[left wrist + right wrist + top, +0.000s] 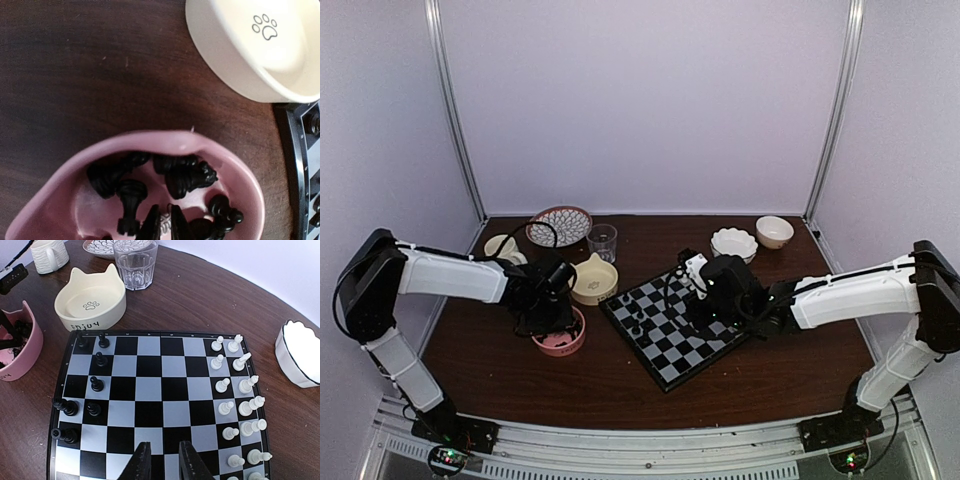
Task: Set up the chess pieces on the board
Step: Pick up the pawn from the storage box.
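Note:
The black and light-grey board (150, 390) lies under my right gripper (164, 444), which hovers open over its near rows with nothing between the fingers. Several black chess pieces (97, 384) stand along the board's left side, and white ones (235, 405) line the right side. More black chess pieces (187, 177) lie heaped in a pink bowl (165, 140) left of the board. My left gripper (164, 207) reaches down into that bowl. Its fingers are drawn almost together with nothing between them. In the top view the left gripper (552, 322) is over the pink bowl (560, 343).
A cream cat-ear bowl (90, 302) with a paw print sits just beyond the board's far left corner. Behind it stand a glass (134, 262), a white mug (50, 254) and a patterned plate (100, 246). A white scalloped bowl (300, 357) and a beige bowl (775, 231) stand at the right.

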